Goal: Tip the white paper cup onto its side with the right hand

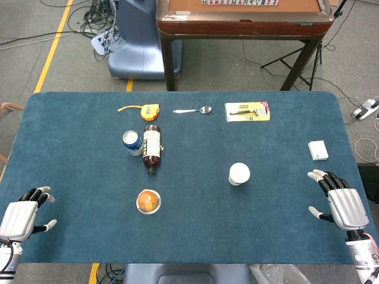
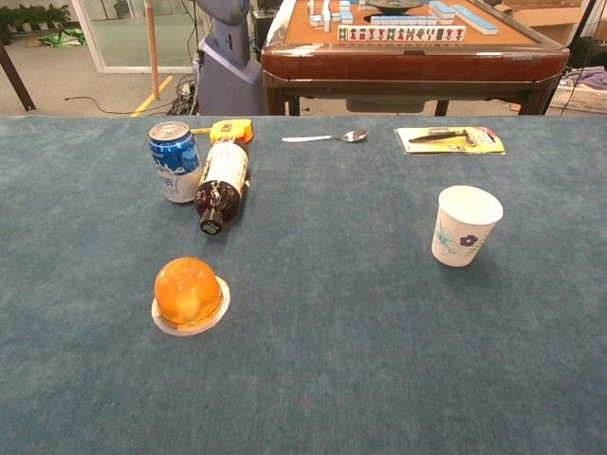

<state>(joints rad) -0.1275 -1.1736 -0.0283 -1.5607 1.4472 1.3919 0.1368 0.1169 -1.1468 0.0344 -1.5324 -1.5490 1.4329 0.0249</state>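
The white paper cup (image 1: 239,174) stands upright on the blue table, right of centre; in the chest view the cup (image 2: 464,226) shows a small flower print and an open mouth. My right hand (image 1: 341,202) hovers above the table near its right edge, fingers apart, holding nothing, well to the right of the cup. My left hand (image 1: 23,213) hovers at the left edge, fingers apart and empty. Neither hand appears in the chest view.
A blue can (image 1: 132,142) stands beside a lying brown bottle (image 1: 152,148). An orange jelly cup (image 1: 148,201) sits nearer the front. A yellow tape measure (image 1: 149,111), spoon (image 1: 192,110), packaged tool (image 1: 247,111) and white box (image 1: 318,150) lie further back.
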